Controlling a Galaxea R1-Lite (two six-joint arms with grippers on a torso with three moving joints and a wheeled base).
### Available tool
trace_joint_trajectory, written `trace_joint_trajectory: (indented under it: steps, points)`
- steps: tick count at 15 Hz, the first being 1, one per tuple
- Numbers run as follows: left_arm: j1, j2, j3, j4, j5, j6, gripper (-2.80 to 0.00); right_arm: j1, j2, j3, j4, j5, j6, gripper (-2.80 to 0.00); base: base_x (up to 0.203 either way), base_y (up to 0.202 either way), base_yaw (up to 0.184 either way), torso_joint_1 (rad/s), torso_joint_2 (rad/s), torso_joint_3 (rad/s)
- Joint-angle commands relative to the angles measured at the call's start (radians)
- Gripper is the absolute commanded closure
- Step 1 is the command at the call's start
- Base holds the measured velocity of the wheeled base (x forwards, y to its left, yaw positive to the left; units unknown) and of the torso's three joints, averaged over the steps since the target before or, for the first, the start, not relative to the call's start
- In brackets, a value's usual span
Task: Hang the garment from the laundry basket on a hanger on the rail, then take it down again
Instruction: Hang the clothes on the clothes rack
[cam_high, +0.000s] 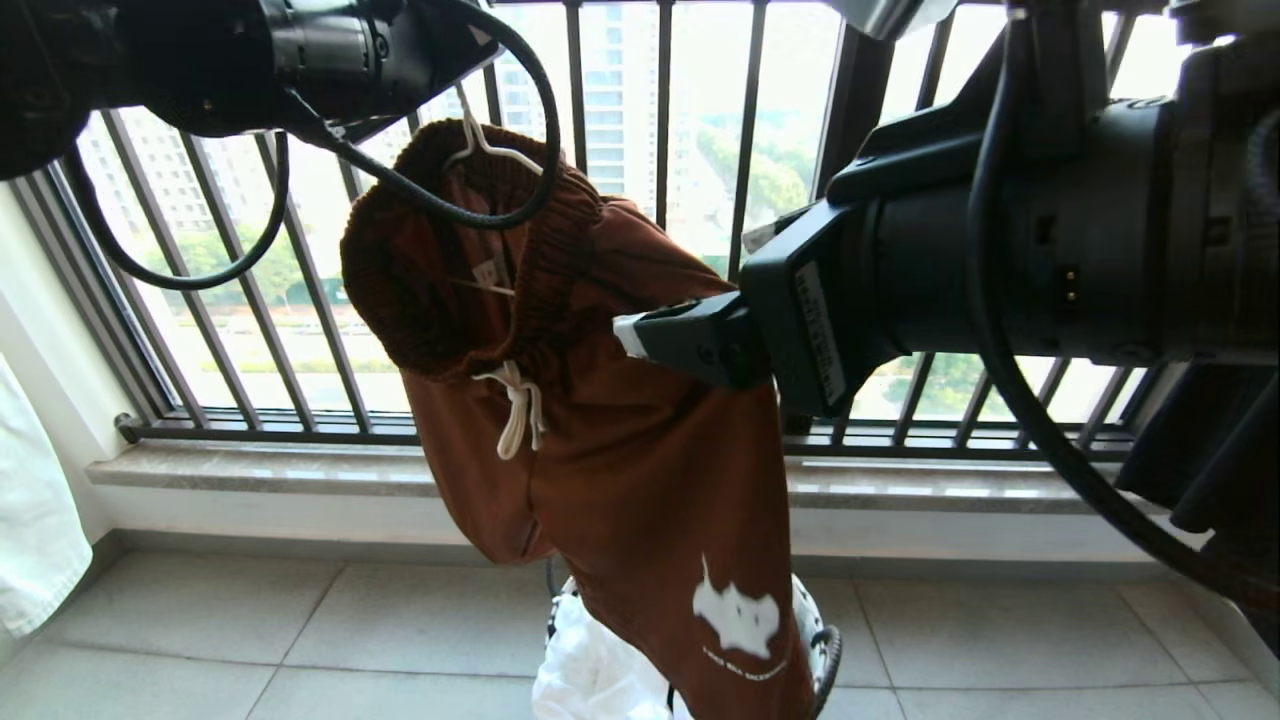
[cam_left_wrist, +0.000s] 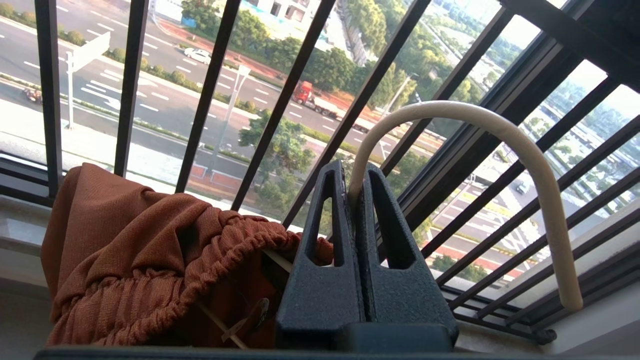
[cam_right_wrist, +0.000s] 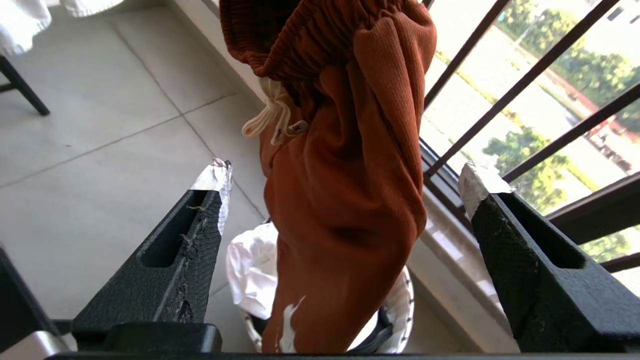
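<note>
The rust-brown garment hangs by its gathered waistband from the cream hanger, in front of the window bars. My left gripper is shut on the neck of the hanger, whose hook curves free in the air. My right gripper is open and level, its white-tipped fingers standing on either side of the garment without pinching it. The laundry basket sits on the floor right under the garment's hem. I cannot make out the rail.
A white cloth lies in the basket. The black balustrade and a stone sill run close behind the garment. More white fabric hangs at the left edge. A dark furniture leg stands on the tiled floor.
</note>
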Motion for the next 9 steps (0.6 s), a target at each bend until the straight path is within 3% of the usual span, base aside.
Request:
trace_joint_trajectory:
  steps: [1, 5, 9]
  points:
    - [-0.005, -0.028, 0.027, 0.0, 0.001, -0.003, 0.0, -0.029, 0.049, -0.003, -0.031, 0.021, -0.112, -2.8, 0.0, 0.0, 0.0, 0.0, 0.0, 0.0]
    - [-0.028, -0.073, 0.067, -0.002, -0.021, -0.019, 0.0, -0.064, 0.081, -0.041, -0.044, 0.113, -0.206, -2.8, 0.0, 0.0, 0.0, 0.0, 0.0, 0.0]
    - [-0.057, -0.093, 0.076, -0.002, -0.051, -0.045, 0.0, -0.064, 0.159, -0.113, -0.043, 0.122, -0.232, -2.8, 0.0, 0.0, 0.0, 0.0, 0.0, 0.0]
